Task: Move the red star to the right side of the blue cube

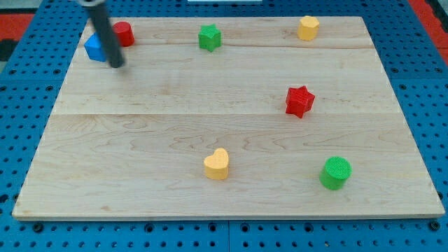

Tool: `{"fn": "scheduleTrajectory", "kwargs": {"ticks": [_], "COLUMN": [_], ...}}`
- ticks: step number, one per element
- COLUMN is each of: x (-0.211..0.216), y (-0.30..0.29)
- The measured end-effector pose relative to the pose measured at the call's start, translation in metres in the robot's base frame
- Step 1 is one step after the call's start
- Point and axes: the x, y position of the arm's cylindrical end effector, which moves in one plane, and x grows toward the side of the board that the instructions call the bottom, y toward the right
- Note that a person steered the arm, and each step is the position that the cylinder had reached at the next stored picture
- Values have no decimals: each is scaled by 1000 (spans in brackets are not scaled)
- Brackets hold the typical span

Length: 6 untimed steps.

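So the setup is a pale wooden board (231,133) made of a few planks, sitting on a blue pegboard table (28,84) full of little holes. The red star (299,101) is on the view's right half of the board, about mid-height, all alone with bare wood around it. It's a chunky star so there's no real long axis to speak of, it's about as wide as it is tall, and one of its points looks like it faces roughly toward the view's top, though honestly it's hard to read finer than that. The blue cube (96,47) is way over in the top-left corner, well apart from the star, and a red cylinder (123,33) sits just beside it on its right and slightly further up. My tip (117,66) is down on the board just right of and a bit below the blue cube, with the dark rod leaning up across the cube's right edge, so it's either touching it or just about, can't tell which. No pincer on this arm, just the rod, so nothing is being grasped. Other stuff: green star (209,37) top middle, yellow hexagon-ish block (308,28) top right, yellow heart (217,164) bottom middle, green cylinder (336,172) bottom right
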Motion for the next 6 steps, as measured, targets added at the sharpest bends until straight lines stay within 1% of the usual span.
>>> {"fn": "scheduleTrajectory", "kwargs": {"ticks": [1,2,3,4,5,6], "x": [0,9,42,109,101,57], "y": [105,217,302,321,266,202]}}
